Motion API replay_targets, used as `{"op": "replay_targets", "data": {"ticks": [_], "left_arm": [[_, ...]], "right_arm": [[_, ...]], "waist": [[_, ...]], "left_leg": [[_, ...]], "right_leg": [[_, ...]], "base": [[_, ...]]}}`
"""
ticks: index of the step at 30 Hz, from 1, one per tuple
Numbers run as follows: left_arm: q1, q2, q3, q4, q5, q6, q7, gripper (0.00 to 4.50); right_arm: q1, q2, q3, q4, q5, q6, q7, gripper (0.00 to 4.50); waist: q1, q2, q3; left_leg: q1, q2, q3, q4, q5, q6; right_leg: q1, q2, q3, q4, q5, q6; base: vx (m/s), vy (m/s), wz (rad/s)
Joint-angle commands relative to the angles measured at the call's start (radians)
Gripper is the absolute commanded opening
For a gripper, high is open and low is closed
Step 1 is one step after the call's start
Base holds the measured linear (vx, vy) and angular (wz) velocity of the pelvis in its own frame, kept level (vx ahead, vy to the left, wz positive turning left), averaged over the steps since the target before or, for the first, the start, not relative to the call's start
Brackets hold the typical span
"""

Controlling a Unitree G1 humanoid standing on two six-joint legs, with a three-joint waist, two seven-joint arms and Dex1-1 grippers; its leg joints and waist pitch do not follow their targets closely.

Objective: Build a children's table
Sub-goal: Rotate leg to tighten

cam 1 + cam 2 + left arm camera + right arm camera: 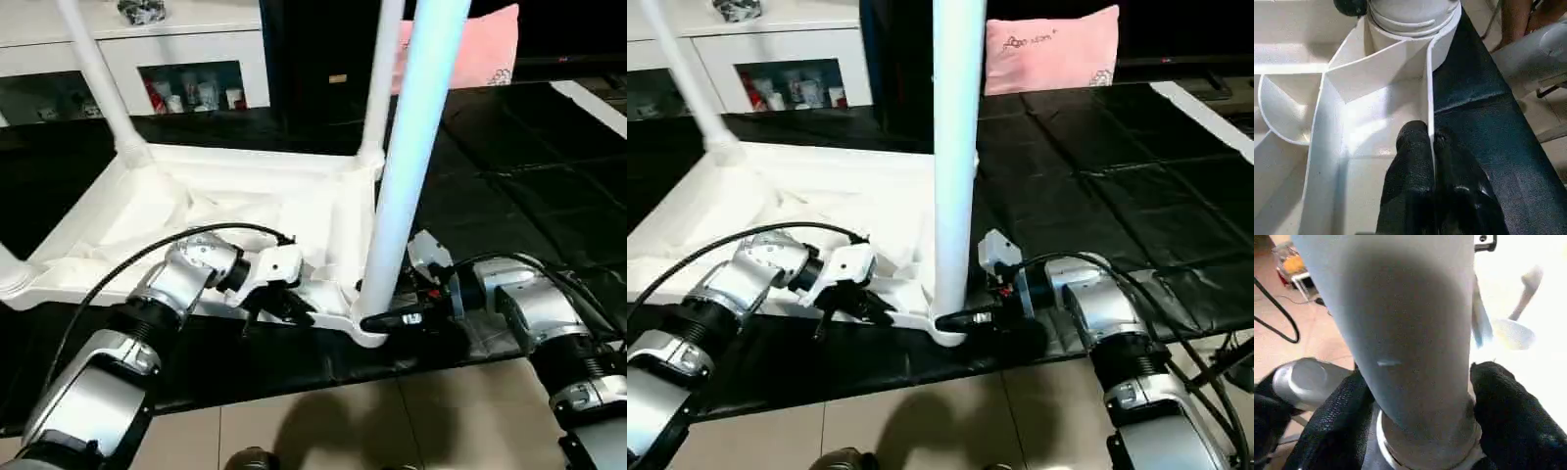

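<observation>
White plastic tabletop [245, 211] lies underside-up on black mat [1097, 196]; near-corner leg [411, 157] upright in its socket. R gripper [1420, 416] straddles leg base, fingers [1508, 416] on both sides. L gripper [1432, 147] pinches tabletop rim shut. Advice: hold rim steady, push leg straight down w/o tilt.

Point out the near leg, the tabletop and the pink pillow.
near leg [407, 186], left eye view, middle of the upright tube.
tabletop [323, 230], left eye view, ribbed underside beside that leg.
pink pillow [1053, 49], right eye view, middle of its face.

Black pincer [1422, 416] fingers [1508, 416] flank white leg [1410, 333].
</observation>
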Motion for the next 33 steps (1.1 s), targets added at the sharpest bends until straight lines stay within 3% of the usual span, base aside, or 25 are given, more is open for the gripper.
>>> {"op": "replay_targets", "data": {"ticks": [1,6,12,13,17,18,21,22,23,24,25,28,30,33], "left_arm": [[-0.008,0.0,-0.021,-0.037,-0.001,-0.021,-0.045,0.0],[-0.009,0.001,-0.021,-0.032,0.0,-0.018,-0.048,0.0],[-0.013,-0.004,-0.011,-0.015,0.0,0.002,-0.03,0.0],[-0.018,-0.013,0.001,-0.006,-0.001,0.03,-0.001,0.0],[-0.043,-0.037,0.038,0.023,-0.001,0.106,0.104,0.0],[-0.056,-0.05,0.057,0.036,-0.003,0.134,0.162,0.0],[-0.087,-0.083,0.11,0.057,-0.011,0.22,0.314,0.0],[-0.103,-0.1,0.136,0.065,-0.016,0.266,0.39,0.0],[-0.114,-0.113,0.153,0.069,-0.019,0.297,0.439,0.0],[-0.124,-0.127,0.17,0.072,-0.021,0.322,0.49,0.0],[-0.135,-0.143,0.19,0.079,-0.025,0.342,0.541,0.0],[-0.177,-0.221,0.265,0.105,-0.054,0.398,0.745,0.0],[-0.19,-0.246,0.281,0.115,-0.066,0.404,0.788,0.0],[-0.2,-0.269,0.297,0.122,-0.068,0.408,0.839,0.0]], "right_arm": [[-0.017,-0.009,0.016,-0.015,0.009,0.013,0.027,2.82],[-0.008,-0.006,0.019,-0.019,0.012,0.023,0.04,2.32],[0.01,0.001,0.023,-0.042,0.019,0.051,0.046,2.17],[0.015,0.013,0.015,-0.045,0.022,0.057,0.017,2.16],[0.009,0.059,-0.021,-0.014,0.005,0.06,-0.129,2.14],[0.003,0.082,-0.035,0.011,-0.015,0.053,-0.214,2.14],[-0.014,0.155,-0.074,0.071,-0.056,0.044,-0.45,2.1],[-0.025,0.189,-0.092,0.1,-0.064,0.053,-0.545,2.09],[-0.034,0.215,-0.103,0.123,-0.069,0.06,-0.617,2.09],[-0.043,0.241,-0.113,0.146,-0.072,0.066,-0.679,2.07],[-0.053,0.266,-0.123,0.168,-0.074,0.07,-0.738,2.04],[-0.11,0.366,-0.152,0.281,-0.09,0.067,-0.974,2.04],[-0.134,0.396,-0.162,0.311,-0.089,0.055,-1.017,2.03],[-0.165,0.425,-0.174,0.347,-0.104,0.037,-1.082,2.02]], "waist": [[-0.006,-0.015,-0.081],[-0.004,-0.012,-0.082],[-0.004,-0.012,-0.08],[-0.004,-0.007,-0.08],[-0.008,-0.012,-0.076],[-0.014,-0.007,-0.071],[-0.038,-0.011,-0.066],[-0.041,-0.007,-0.067],[-0.056,-0.01,-0.064],[-0.061,-0.009,-0.067],[-0.076,-0.013,-0.068],[-0.091,-0.01,-0.071],[-0.093,-0.013,-0.073],[-0.089,-0.013,-0.079]], "left_leg": [[0.028,0.04,-0.004,-0.07,-0.268,0.063],[0.027,0.039,-0.005,-0.069,-0.255,0.063],[0.03,0.04,-0.005,-0.072,-0.283,0.051],[0.03,0.039,-0.006,-0.072,-0.287,0.048],[0.029,0.036,-0.007,-0.075,-0.31,0.035],[0.029,0.035,-0.007,-0.076,-0.326,0.018],[0.036,0.028,-0.016,-0.079,-0.401,-0.021],[0.035,0.027,-0.02,-0.08,-0.404,-0.024],[0.026,0.025,-0.023,-0.083,-0.408,-0.03],[0.029,0.024,-0.023,-0.082,-0.413,-0.031],[0.032,0.02,-0.022,-0.078,-0.418,-0.024],[0.027,0.016,-0.02,-0.073,-0.391,-0.011],[0.031,0.015,-0.015,-0.07,-0.381,0.007],[0.024,0.019,-0.012,-0.07,-0.32,0.036]], "right_leg": [[0.052,-0.043,0.041,-0.063,-0.278,-0.23],[0.052,-0.043,0.041,-0.061,-0.261,-0.233],[0.051,-0.043,0.041,-0.065,-0.296,-0.225],[0.051,-0.042,0.041,-0.064,-0.297,-0.224],[0.053,-0.044,0.039,-0.071,-0.35,-0.208],[0.047,-0.043,0.04,-0.073,-0.381,-0.199],[0.046,-0.046,0.033,-0.087,-0.51,-0.158],[0.051,-0.047,0.03,-0.086,-0.52,-0.152],[0.054,-0.045,0.027,-0.088,-0.535,-0.136],[0.053,-0.045,0.026,-0.09,-0.541,-0.133],[0.049,-0.043,0.024,-0.096,-0.542,-0.131],[0.049,-0.042,0.024,-0.095,-0.508,-0.148],[0.045,-0.039,0.026,-0.098,-0.468,-0.162],[0.053,-0.037,0.031,-0.083,-0.338,-0.201]], "base": [[0.0,0.0,0.0],[0.0,0.0,0.0],[0.0,0.0,0.0],[0.0,0.0,0.0],[0.0,0.0,0.0],[0.0,0.0,0.0],[0.0,0.0,0.0],[0.0,0.0,0.0],[0.0,0.0,0.0],[0.0,0.0,0.0],[0.0,0.0,0.0],[0.0,0.0,0.0],[0.0,0.0,0.0],[0.0,0.0,0.0]]}}
